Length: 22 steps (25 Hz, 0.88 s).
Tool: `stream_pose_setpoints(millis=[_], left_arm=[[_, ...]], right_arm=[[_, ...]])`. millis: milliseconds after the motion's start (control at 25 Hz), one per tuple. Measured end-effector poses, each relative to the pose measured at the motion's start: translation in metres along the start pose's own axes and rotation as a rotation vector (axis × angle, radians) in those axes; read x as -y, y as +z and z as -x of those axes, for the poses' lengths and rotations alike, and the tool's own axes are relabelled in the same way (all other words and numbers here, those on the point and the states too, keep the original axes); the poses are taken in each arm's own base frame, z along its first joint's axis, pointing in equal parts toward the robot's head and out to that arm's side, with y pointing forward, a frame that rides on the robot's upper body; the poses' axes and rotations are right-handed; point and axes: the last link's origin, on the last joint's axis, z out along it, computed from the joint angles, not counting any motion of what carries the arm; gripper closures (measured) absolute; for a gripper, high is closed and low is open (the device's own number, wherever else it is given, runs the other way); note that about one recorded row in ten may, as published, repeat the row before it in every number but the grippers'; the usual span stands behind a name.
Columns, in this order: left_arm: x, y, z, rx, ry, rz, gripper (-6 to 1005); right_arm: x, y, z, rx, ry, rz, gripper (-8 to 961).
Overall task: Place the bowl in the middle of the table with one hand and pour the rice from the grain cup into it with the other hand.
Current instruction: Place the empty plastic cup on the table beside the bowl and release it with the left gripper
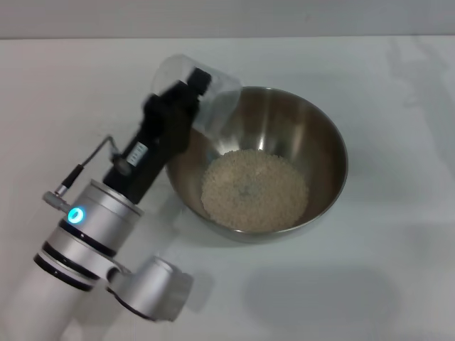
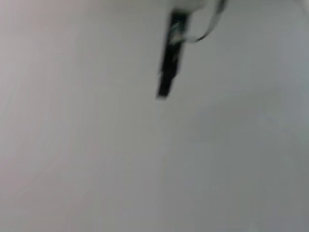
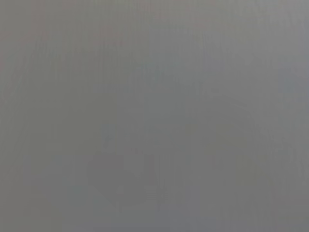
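Left gripper: the left gripper [image 1: 193, 89] is clamped on the cup [image 1: 195, 89], tipped over the bowl's far-left rim.
Cup: it lies almost on its side, mouth facing down into the bowl [image 1: 327, 142]; it looks empty, though through the clear wall I can't be sure.
Rice: the rice [image 1: 254, 188] sits in a heap on the bowl floor, to the right of, nearer than and below the gripper.
Bowl: it stands on the table [image 1: 398, 270], roughly mid-table.
Doing it well: I'd hold the tilt a moment so stragglers drop, keep the lip inside the rim, then right the cup without knocking the steel.
Right gripper: out of sight; its wrist view shows only flat grey.
Hard to see: the left wrist view gives blurred table and one dark finger [image 2: 170, 63], no cup.
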Motion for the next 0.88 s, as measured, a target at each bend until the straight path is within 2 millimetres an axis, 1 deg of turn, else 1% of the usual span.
stream_pose_setpoints(millis=[120,160,200,240,280,320,360,400,440,480,520,560,600,640,680,760,800,880], left_arm=[[0.005,0.002,0.01,0.065,-0.216,-0.031,892],[0.007,0.003,0.021,0.125,-0.423,-0.063,891],[0.007,0.003,0.021,0.125,-0.423,-0.063,890],[0.007,0.002,0.033,0.187,-0.583,-0.09,889],[0.007,0.001,0.041,0.234,-0.692,-0.114,888],[0.007,0.001,0.041,0.234,-0.692,-0.114,887],[0.003,-0.003,0.054,0.311,-0.846,-0.141,886],[0.003,-0.003,0.054,0.311,-0.846,-0.141,885],[-0.005,-0.007,0.066,0.393,-0.983,-0.156,884],[-0.005,-0.007,0.066,0.393,-0.983,-0.156,883],[-0.008,-0.009,0.071,0.428,-1.039,-0.16,882],[-0.016,-0.013,0.078,0.486,-1.145,-0.163,881],[-0.016,-0.013,0.078,0.486,-1.145,-0.163,880],[-0.023,-0.016,0.083,0.529,-1.23,-0.159,879],[-0.023,-0.016,0.083,0.529,-1.23,-0.159,878],[-0.032,-0.022,0.088,0.577,-1.307,-0.14,876],[-0.032,-0.022,0.088,0.577,-1.307,-0.14,875],[-0.038,-0.025,0.09,0.612,-1.337,-0.114,873]], right_arm=[[0.0,0.0,0.0,0.001,0.001,-0.002,446],[-0.001,0.0,0.0,0.003,0.003,-0.001,445],[-0.001,0.0,0.0,0.003,0.003,-0.001,444],[-0.001,0.0,0.001,0.005,0.005,-0.001,443],[-0.001,0.0,0.001,0.006,0.005,-0.001,442],[-0.001,0.0,0.001,0.006,0.005,-0.001,441],[-0.001,0.0,0.001,0.005,0.005,0.0,440],[-0.001,0.0,0.001,0.005,0.005,0.0,440],[-0.001,0.0,0.0,0.005,0.005,0.0,439],[-0.001,-0.001,0.0,0.005,0.005,-0.001,438],[-0.001,-0.001,0.0,0.005,0.005,-0.001,437],[-0.002,-0.001,0.0,0.004,0.006,-0.001,436],[-0.002,-0.001,0.0,0.004,0.006,-0.001,435],[-0.002,-0.001,0.0,0.004,0.006,-0.001,435],[-0.002,-0.001,0.0,0.005,0.006,-0.001,434],[-0.002,-0.001,0.0,0.004,0.01,-0.001,432],[-0.002,-0.001,0.0,0.004,0.01,-0.001,431],[-0.001,-0.002,0.0,0.003,0.012,-0.002,429]])
